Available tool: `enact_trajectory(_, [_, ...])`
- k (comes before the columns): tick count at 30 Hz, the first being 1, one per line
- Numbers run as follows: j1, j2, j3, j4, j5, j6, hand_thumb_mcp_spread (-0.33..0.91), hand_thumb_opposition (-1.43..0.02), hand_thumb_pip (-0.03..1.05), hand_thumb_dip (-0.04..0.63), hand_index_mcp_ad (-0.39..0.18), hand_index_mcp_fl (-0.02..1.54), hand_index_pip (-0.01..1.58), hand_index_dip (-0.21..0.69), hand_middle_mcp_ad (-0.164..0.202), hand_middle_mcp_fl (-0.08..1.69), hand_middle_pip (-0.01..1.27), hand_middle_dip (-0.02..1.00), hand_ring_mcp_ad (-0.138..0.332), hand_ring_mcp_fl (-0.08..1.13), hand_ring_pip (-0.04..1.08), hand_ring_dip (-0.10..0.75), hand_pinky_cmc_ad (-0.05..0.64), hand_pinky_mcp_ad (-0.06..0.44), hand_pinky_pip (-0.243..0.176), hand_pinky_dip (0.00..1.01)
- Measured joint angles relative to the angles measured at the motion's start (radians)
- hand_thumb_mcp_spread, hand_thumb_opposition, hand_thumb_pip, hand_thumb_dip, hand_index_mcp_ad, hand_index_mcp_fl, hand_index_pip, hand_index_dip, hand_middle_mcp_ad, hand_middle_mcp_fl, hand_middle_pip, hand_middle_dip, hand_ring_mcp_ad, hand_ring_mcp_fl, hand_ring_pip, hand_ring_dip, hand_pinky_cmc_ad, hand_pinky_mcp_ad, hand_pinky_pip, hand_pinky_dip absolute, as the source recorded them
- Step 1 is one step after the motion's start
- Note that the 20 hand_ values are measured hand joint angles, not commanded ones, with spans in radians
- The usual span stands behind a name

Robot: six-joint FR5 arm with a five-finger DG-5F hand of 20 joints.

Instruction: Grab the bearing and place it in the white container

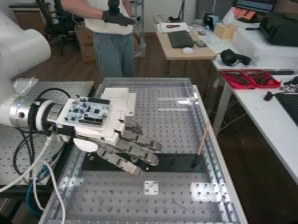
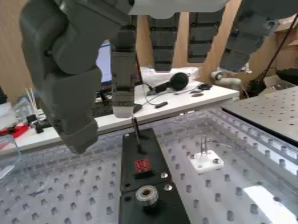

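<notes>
While the bearing [image 2: 146, 194] sits towards the left end of the black base [image 1: 174, 161], you look to be at the approach, grasp still to make. Robot hand [image 1: 138, 152] above the desk [image 1: 116, 201], reaching in from the left; fingers extended, loosely spread, nothing pinched. Red piece [image 2: 142, 165] further right along the base; wooden-handled tool [image 1: 203, 140] at its right end; small white plate [image 1: 151, 187] on the near side.

Next move, as you might judge it: line thumb and fingers up either side of the bearing, lower, close on its rim, then lift straight up before turning for the container. Keep your fingertips off the base as you close.

Hard to make out: how the bearing is seated, on a peg or in a recess; you cannot tell. Fingers cover part of the base in the high view, so judge your height with care. The white container stands just beyond the hand, partly hidden by it.
</notes>
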Motion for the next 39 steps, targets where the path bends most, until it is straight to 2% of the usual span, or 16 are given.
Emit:
enact_trajectory(10, [-0.027, -0.065, 0.03, 0.064, -0.072, -0.015, 0.51, -0.82, 0.48, 0.22, -0.134, 0.24, 1.2, 0.253, 0.086, 0.07, 0.13, 0.17, 0.164, 0.0, 0.1, 0.087, 0.34, 0.278, -0.063, 0.19])
enact_trajectory(14, [-0.033, -0.09, 0.037, 0.082, -0.093, -0.029, 0.51, -0.82, 0.48, 0.234, -0.134, 0.24, 1.25, 0.269, 0.082, 0.07, 0.12, 0.18, 0.143, 0.01, 0.11, 0.084, 0.34, 0.279, -0.063, 0.19])
enact_trajectory(27, [-0.041, -0.144, 0.039, 0.148, -0.104, -0.036, 0.51, -0.83, 0.48, 0.237, -0.134, 0.26, 1.29, 0.279, 0.082, 0.07, 0.13, 0.19, 0.143, 0.01, 0.1, 0.086, 0.34, 0.281, -0.059, 0.2])
enact_trajectory(33, [-0.041, -0.166, 0.056, 0.15, -0.116, -0.05, 0.51, -0.83, 0.45, 0.236, -0.134, 0.28, 1.28, 0.279, 0.082, 0.07, 0.12, 0.19, 0.147, 0.01, 0.1, 0.086, 0.34, 0.281, -0.058, 0.2])
enact_trajectory(37, [-0.045, -0.173, 0.067, 0.138, -0.128, -0.051, 0.54, -0.85, 0.47, 0.269, -0.138, 0.29, 1.28, 0.278, 0.082, 0.11, 0.12, 0.2, 0.127, 0.0, 0.1, 0.086, 0.34, 0.281, -0.061, 0.19])
enact_trajectory(39, [-0.047, -0.174, 0.072, 0.131, -0.134, -0.055, 0.54, -0.86, 0.48, 0.298, -0.143, 0.29, 1.28, 0.278, 0.082, 0.1, 0.12, 0.2, 0.127, 0.01, 0.1, 0.086, 0.34, 0.279, -0.042, 0.2])
